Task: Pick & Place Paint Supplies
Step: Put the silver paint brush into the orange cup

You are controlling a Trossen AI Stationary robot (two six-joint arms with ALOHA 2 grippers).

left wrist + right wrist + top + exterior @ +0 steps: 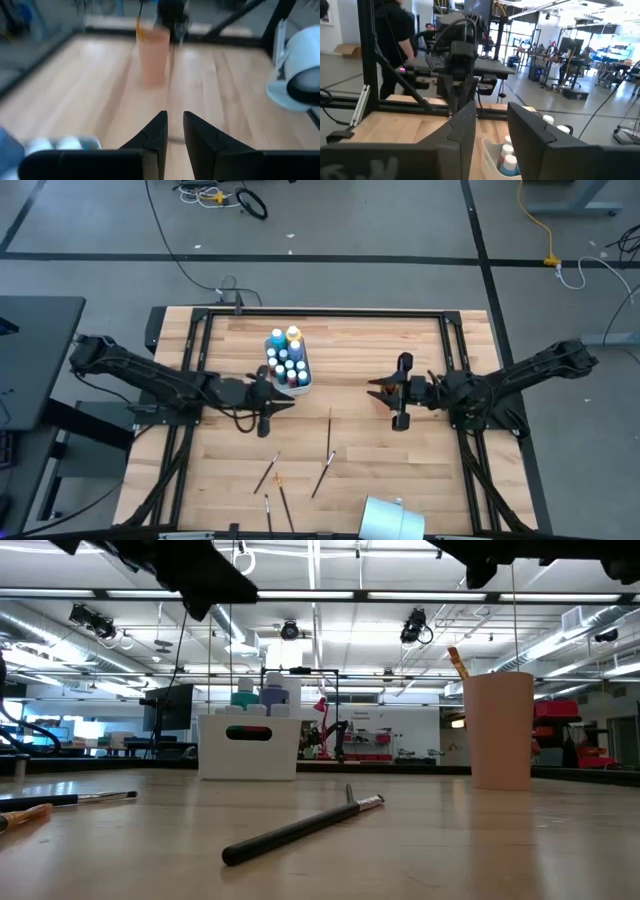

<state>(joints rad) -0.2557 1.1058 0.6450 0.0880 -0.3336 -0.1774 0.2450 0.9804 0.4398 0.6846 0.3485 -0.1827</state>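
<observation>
White bin (248, 748), seemingly peach cup (499, 730)

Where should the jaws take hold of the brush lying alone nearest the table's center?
Mid-handle, coming straight down from above: the brush lies flat on the table with bare wood on both sides, so the jaws should probably close across its thin shaft, not along it.

**Count of the things on the table**

From above you see five brushes (330, 433) lying loose on the wood. One more brush (457, 661) stands in the peach cup (498, 730), so there are six brushes in all. There is one cup, the peach one, and one white desk lamp. You have one white bin (309, 380). The bottles (288, 365) in it are about ten; they stand too close together for an exact count.
</observation>
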